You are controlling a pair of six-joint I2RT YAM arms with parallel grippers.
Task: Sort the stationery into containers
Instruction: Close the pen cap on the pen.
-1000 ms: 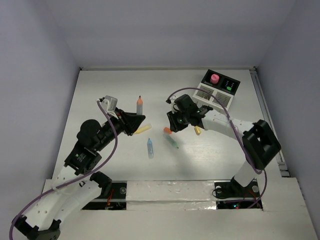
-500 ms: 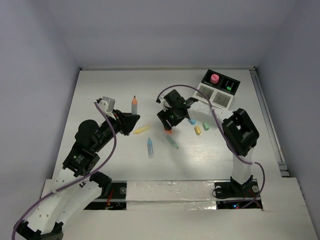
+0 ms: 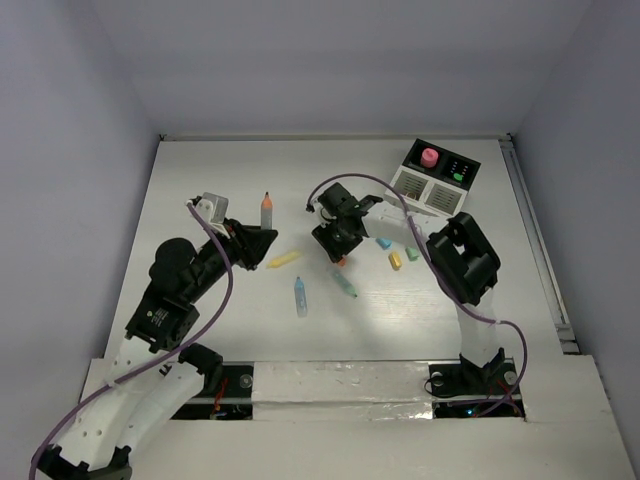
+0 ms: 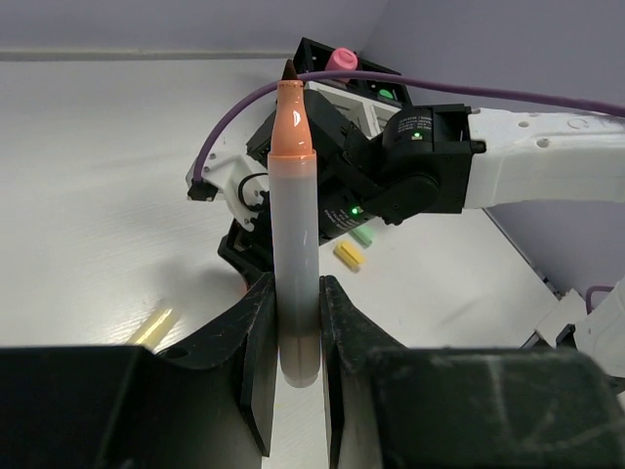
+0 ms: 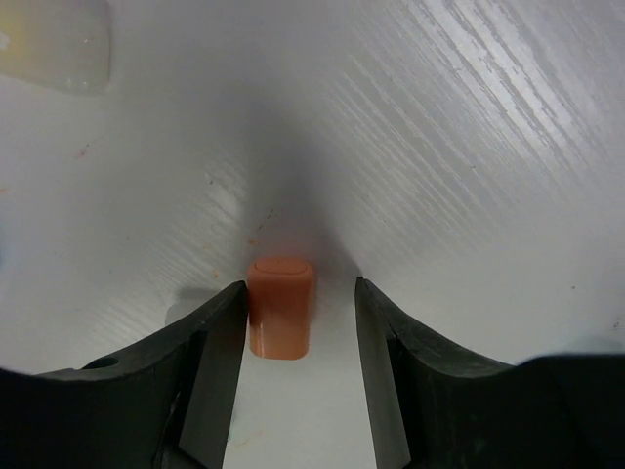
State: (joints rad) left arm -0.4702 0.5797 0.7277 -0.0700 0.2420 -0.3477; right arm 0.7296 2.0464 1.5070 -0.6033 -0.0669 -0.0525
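My left gripper is shut on an uncapped pen with a grey barrel and an orange tip, held upright above the table. My right gripper is open, low over the table, with a small orange cap between its fingers; the cap rests against the left finger and there is a gap to the right one. Seen from the top, this gripper hides most of the cap. The containers stand at the back right: a white slatted box joined to a black box.
On the table lie a yellow pen, a blue pen, a green pen, and blue, yellow and green chunks. A pink-capped bottle stands in the black box.
My right arm folded in and swung left, bringing its gripper down over the orange cap with the jaws now open. My left gripper drifted slightly left with the pen.
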